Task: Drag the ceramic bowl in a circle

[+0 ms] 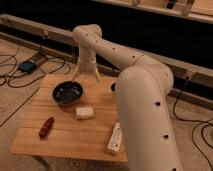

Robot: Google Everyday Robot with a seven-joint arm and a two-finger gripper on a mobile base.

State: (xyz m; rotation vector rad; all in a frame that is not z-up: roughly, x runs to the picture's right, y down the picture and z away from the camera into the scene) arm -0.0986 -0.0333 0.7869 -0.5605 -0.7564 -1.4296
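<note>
The ceramic bowl (68, 93), round, shallow and glossy dark, sits on the back left part of the wooden table (70, 135). My gripper (85, 78) hangs just behind and to the right of the bowl, above the table's far edge. It points down, and its two pale fingers (74, 76) are spread apart, open, with nothing between them. The fingertips stand well above the level of the bowl's far rim without touching it.
A pale block (84, 112) lies in front of the bowl, a red object (46, 127) near the front left, and a white remote-like item (115, 138) at the front right. A cup (113, 86) peeks from behind my arm (145, 110). Cables (15, 75) cover the floor at left.
</note>
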